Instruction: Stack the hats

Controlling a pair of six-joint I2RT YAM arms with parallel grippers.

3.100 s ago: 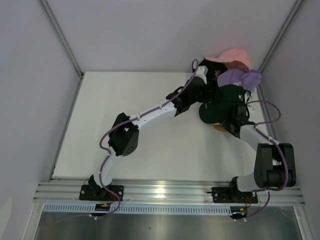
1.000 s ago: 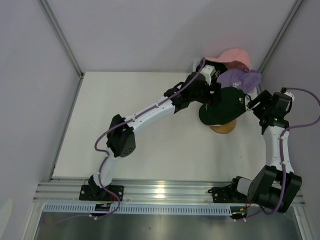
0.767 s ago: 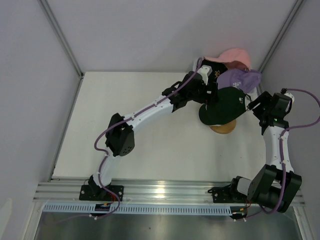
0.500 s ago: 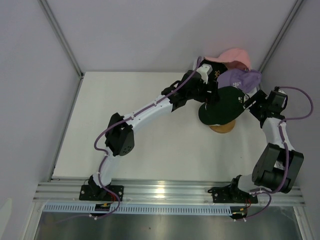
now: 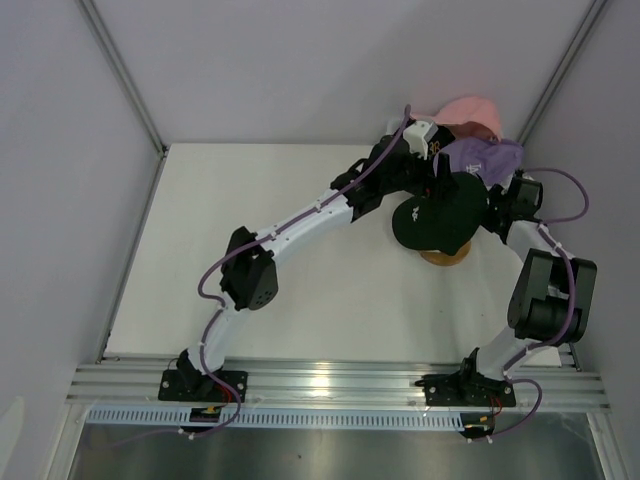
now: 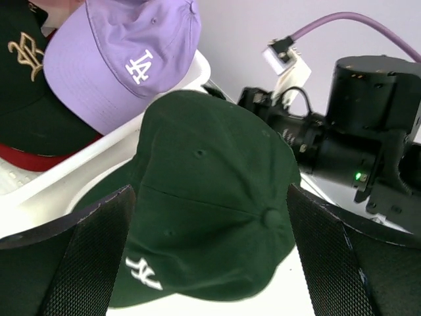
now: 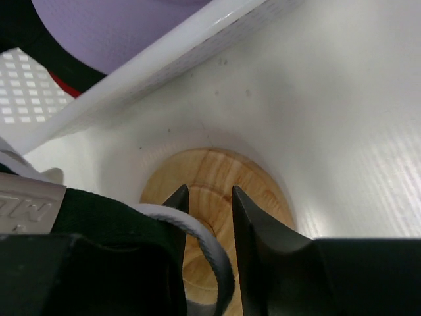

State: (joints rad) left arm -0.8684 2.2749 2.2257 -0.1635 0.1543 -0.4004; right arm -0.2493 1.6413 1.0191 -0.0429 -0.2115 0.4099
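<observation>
As the green cap (image 5: pixel 440 212) sits crown-up over the wooden stand (image 5: pixel 446 257) near the table's (image 5: pixel 300 290) right edge, step: square it on the stand before fetching another.
Left claw (image 6: pixel 209 194): wide open, hanging above the crown, holding nothing.
Right claw (image 7: pixel 208 191): jaws close together at the cap's back, with wood showing between the tips. The white-edged back band (image 7: pixel 212 253) lies by them; whether it is pinched I cannot tell.
Doing it well: draw the band down lightly and evenly, so the cap neither tilts nor slides off.
Other caps: lavender cap (image 6: pixel 118 59), pink cap (image 5: pixel 470 110) and black cap (image 6: pixel 23 85) lie in the basket (image 6: pixel 105 155) at the far right corner.
Risk: soft cloth may drag along when the jaws let go.
</observation>
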